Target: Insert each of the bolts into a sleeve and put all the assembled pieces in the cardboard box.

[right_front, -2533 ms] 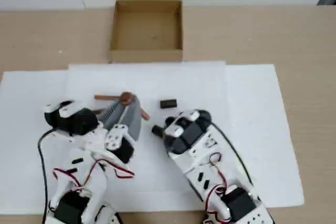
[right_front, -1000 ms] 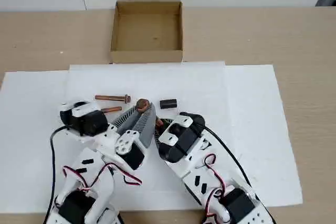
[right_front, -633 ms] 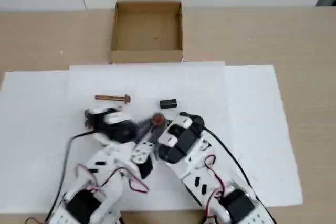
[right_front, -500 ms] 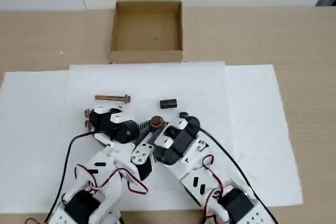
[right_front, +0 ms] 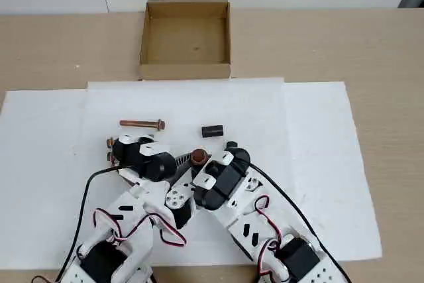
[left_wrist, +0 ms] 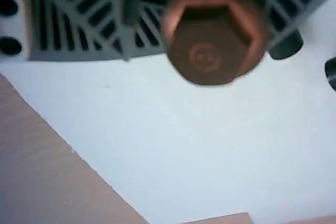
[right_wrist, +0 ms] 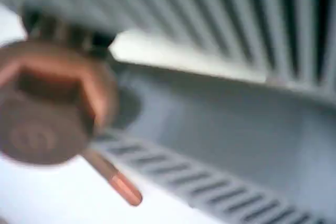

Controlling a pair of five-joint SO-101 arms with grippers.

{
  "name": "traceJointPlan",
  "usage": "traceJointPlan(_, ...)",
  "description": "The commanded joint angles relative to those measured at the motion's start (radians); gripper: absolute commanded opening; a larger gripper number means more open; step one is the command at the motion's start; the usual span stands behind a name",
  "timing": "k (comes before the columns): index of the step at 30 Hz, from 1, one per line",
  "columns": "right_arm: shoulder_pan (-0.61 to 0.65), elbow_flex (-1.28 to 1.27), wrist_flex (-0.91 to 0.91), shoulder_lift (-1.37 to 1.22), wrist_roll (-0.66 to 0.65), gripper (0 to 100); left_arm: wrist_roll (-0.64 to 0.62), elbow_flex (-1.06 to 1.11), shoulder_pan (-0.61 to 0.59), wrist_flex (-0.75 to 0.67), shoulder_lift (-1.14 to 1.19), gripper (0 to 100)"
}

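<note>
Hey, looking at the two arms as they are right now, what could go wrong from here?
1. The left end effector holds a bolt close beside the right arm; a bump between them could tilt it or knock it loose.
2. A loose sleeve and a spare bolt lie just ahead on the white sheet; either arm might sweep them out of place.

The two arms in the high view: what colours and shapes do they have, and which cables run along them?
Both the left arm and the right arm have white shells with boxy black motors. Thin red wires loop along them, and a thicker black cable runs beside each. The left end effector has grey ribbed fingers.
</note>
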State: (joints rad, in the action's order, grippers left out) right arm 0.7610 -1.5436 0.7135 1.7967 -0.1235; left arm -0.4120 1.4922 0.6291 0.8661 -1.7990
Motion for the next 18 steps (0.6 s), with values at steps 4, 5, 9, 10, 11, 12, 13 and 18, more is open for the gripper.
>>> traceJointPlan(4, 0.030, 0.048, -0.028, 0.016, -0.015, 0.2, 0.097, -0.039, -0.098, 0.068, 0.005, 18)
traceJointPlan(5, 0.030, 0.046, -0.028, 0.016, -0.015, 0.2, 0.112, -0.048, -0.117, 0.068, 0.008, 18)
traceJointPlan(9, 0.030, 0.031, -0.028, 0.016, -0.015, 0.2, 0.176, -0.070, -0.167, 0.069, 0.005, 18)
traceJointPlan(10, 0.030, 0.029, -0.028, 0.016, -0.015, 0.2, 0.183, -0.076, -0.176, 0.069, 0.005, 18)
traceJointPlan(11, 0.030, 0.029, -0.028, 0.016, -0.015, 0.2, 0.186, -0.084, -0.183, 0.069, 0.005, 18)
traceJointPlan(12, 0.030, 0.029, -0.028, 0.016, -0.015, 0.2, 0.186, -0.093, -0.184, 0.069, 0.005, 18)
traceJointPlan(13, 0.030, 0.029, -0.028, 0.016, -0.015, 0.2, 0.186, -0.104, -0.187, 0.069, 0.005, 18)
traceJointPlan(18, 0.012, 0.029, -0.028, 0.016, -0.014, 0.2, 0.186, -0.182, -0.186, 0.069, 0.005, 16)
